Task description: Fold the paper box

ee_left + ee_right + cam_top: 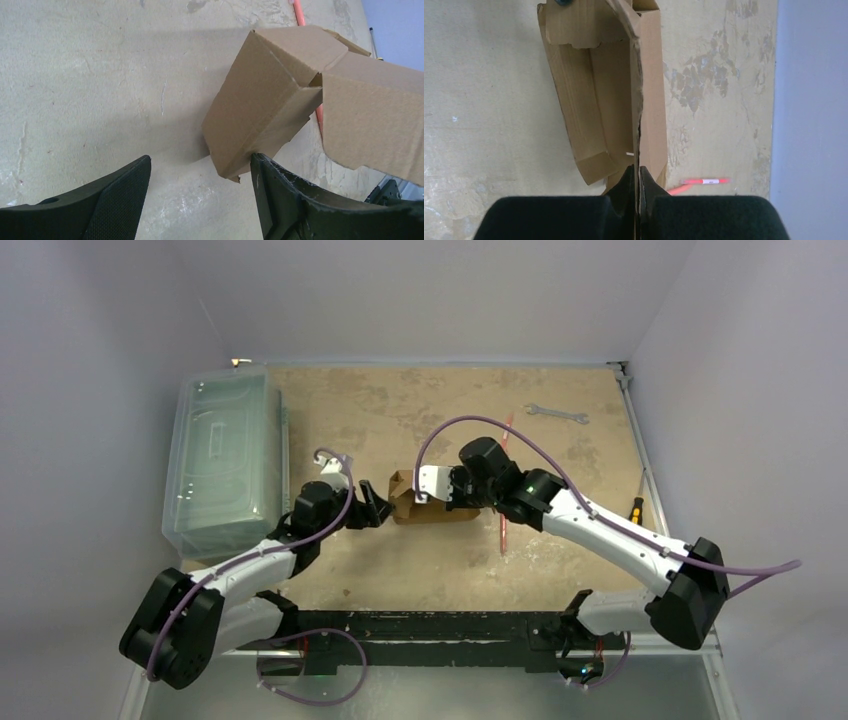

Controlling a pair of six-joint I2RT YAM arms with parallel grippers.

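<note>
Spreading under everything is the mottled tan worktop (pixel 400 570), walled by pale panels. Along its left edge lies a large clear plastic bin (pixel 222 465) with its lid on. Two black-and-white robot arms reach inward from the near edge, the left arm (pixel 250 565) from the lower left and the right arm (pixel 610 535) from the lower right, and they meet near the middle of the worktop. Between them sits the plain brown corrugated cardboard paper box (pixel 405 505), partly folded and resting on the worktop well apart from the bin. In the right wrist view the paper box (pixel 594 115) is an open trough with its long walls raised, one short end flap bent up, and a tall panel standing on edge. The right jaws are pressed together on the near edge of that panel, pinching the cardboard between them. In the left wrist view the folded end of the paper box (pixel 260 110) stands closed at its corner, and a broad flap hangs over at the right. The left jaws are spread wide and hold nothing; the lower corner of the box sits in the gap, just beside one dark finger (pixel 285 195), and whether they touch cannot be told. A thin red rod (pixel 502 535) lies on the worktop just right of the box, passing under the right arm. A small silver spanner (pixel 556 414) lies near the far edge, and a small tool with a yellow and black handle (pixel 634 508) lies by the right rim.
</note>
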